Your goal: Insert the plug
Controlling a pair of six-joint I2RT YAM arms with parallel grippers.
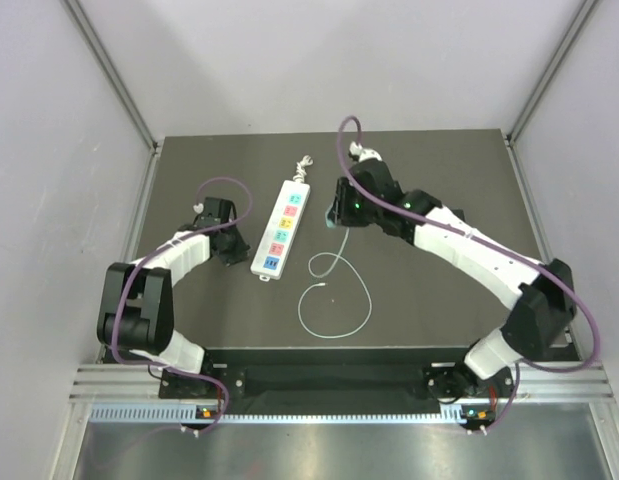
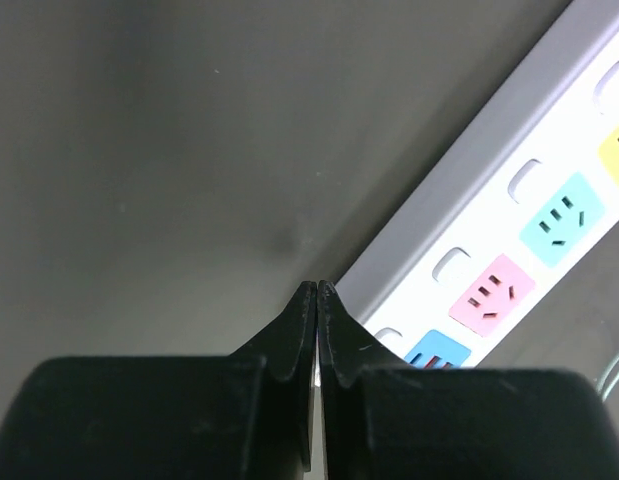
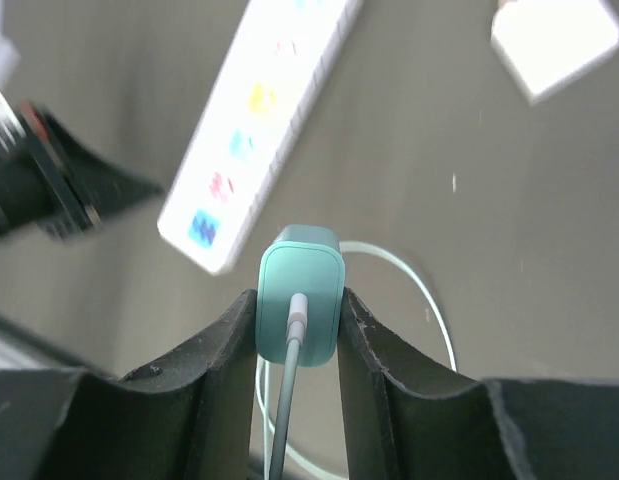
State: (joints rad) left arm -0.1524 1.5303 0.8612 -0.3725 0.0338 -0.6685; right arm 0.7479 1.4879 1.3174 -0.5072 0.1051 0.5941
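Clamped between the two black fingers (image 3: 224,340) of the right gripper (image 3: 299,300): the small teal-green boxy plastic plug (image 3: 300,285), gripped by its two sides, not yet in any socket. Out of its rear face, a thin white cable (image 3: 289,400), running back between the fingers, then lying in loose loops on the dark grey matte tabletop (image 1: 429,160). Beyond the plug, blurred and apart from it, the long white plastic power strip (image 3: 264,110) with coloured sockets. Top right in the right wrist view, a small plain white square block (image 3: 557,40). Pressed together tip to tip, with nothing between them, the black fingers of the left gripper (image 2: 317,290), just beside the strip's left long edge near the pink and blue sockets; touching the strip or not, impossible to tell
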